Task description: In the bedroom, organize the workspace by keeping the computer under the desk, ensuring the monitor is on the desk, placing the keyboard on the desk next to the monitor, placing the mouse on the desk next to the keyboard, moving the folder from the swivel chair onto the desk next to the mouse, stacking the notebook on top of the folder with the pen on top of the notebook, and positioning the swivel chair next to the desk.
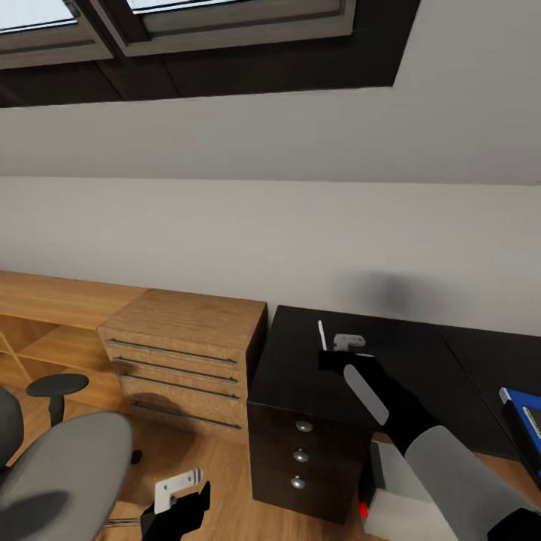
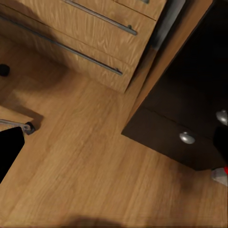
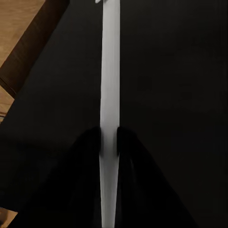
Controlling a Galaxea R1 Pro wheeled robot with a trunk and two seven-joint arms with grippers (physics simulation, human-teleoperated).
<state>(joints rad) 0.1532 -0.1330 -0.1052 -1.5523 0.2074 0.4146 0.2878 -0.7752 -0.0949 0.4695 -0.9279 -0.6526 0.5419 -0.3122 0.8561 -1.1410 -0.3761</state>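
Observation:
My right gripper (image 1: pixel 330 352) is shut on the slim white pen (image 1: pixel 321 334) and holds it just above the left part of the black desk (image 1: pixel 293 376). In the right wrist view the pen (image 3: pixel 110 71) runs straight out between the two black fingers (image 3: pixel 88 147) over the dark desktop. The bright blue folder (image 1: pixel 517 409) lies on the desk at the right edge of the head view, with something dark on it that the frame cuts off. The grey computer (image 1: pixel 398 500) with its red button stands under the desk. My left gripper (image 1: pixel 179 488) hangs open low over the floor beside the grey swivel chair (image 1: pixel 68 466).
A light wood chest (image 1: pixel 184 338) with long steel handles stands against the desk's left side. The desk's dark drawers with round silver knobs (image 2: pixel 186 137) face me. A low wood shelf (image 1: pixel 45 323) runs along the sloped grey wall, under a dark-framed skylight.

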